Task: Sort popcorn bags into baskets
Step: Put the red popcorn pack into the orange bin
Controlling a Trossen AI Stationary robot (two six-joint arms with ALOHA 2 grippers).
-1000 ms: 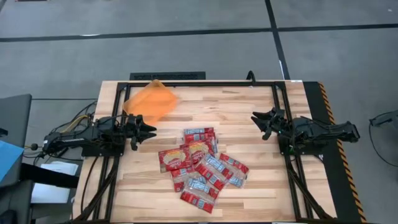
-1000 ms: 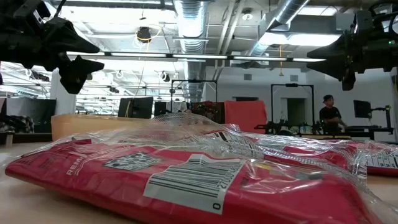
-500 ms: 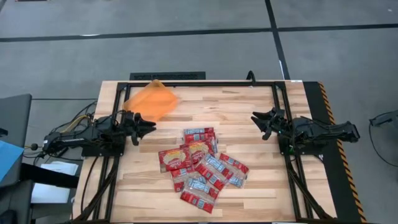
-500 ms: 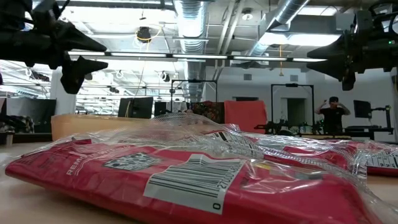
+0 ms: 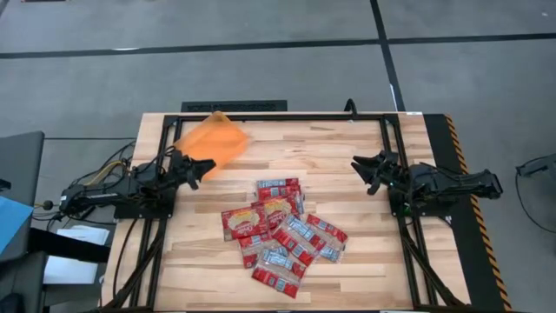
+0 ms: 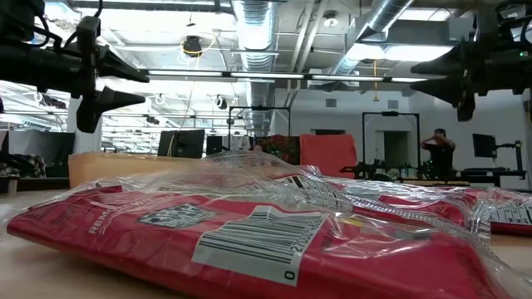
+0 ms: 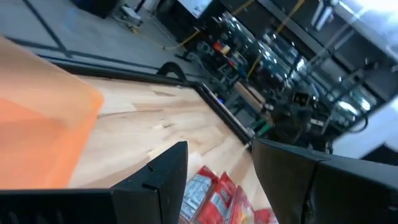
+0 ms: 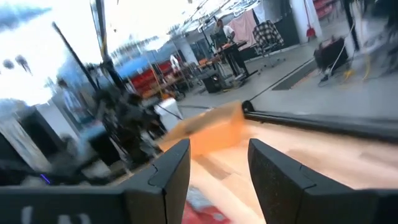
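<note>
Red popcorn packets heaped mid-counter, orange basket at the far left corner.

The flat red plastic popcorn bags (image 5: 282, 235) overlap, long axes pointing every way, lower ones partly hidden. The shallow orange square basket (image 5: 211, 141) sits cornerwise on the wooden counter (image 5: 330, 156). Left gripper (image 5: 201, 167) hovers spread beside the basket; right gripper (image 5: 363, 170) hovers spread, empty, near the right rail.
</note>
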